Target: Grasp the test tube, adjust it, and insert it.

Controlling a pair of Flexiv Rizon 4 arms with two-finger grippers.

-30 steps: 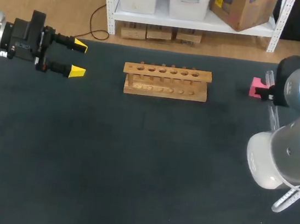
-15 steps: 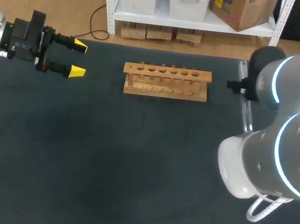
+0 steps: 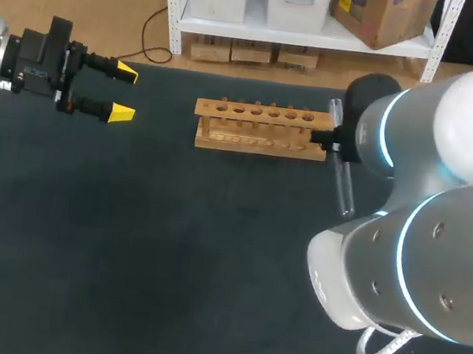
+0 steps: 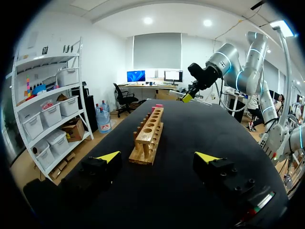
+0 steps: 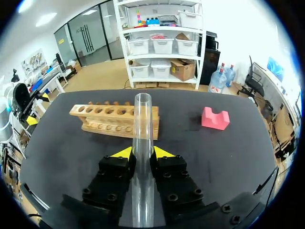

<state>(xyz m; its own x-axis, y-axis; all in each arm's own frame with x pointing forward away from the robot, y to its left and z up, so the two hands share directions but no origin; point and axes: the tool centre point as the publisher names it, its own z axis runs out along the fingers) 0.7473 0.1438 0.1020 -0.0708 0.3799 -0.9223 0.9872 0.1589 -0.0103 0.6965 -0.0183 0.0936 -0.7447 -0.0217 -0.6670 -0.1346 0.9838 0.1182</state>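
Observation:
A clear glass test tube (image 5: 142, 119) stands between the yellow-tipped fingers of my right gripper (image 5: 142, 151), which is shut on it. In the head view the tube (image 3: 341, 180) slants down just off the right end of the wooden rack (image 3: 262, 129), with the bulky right arm (image 3: 423, 219) behind it. The rack (image 5: 114, 119) has a row of empty holes and lies ahead of the right gripper, to one side. My left gripper (image 3: 124, 92) hangs open at the table's far left, holding nothing. From the left wrist, the rack (image 4: 148, 136) lies straight ahead of the open fingers (image 4: 159, 156).
A pink notched block (image 5: 214, 119) sits on the dark mat beyond the rack's end; my right arm hides it in the head view. The dark table (image 3: 165, 255) stretches wide in front of the rack.
My right arm has swung left across the table with the tube, from near the pink block to the rack's right end, now covering the block. The left arm has not moved.

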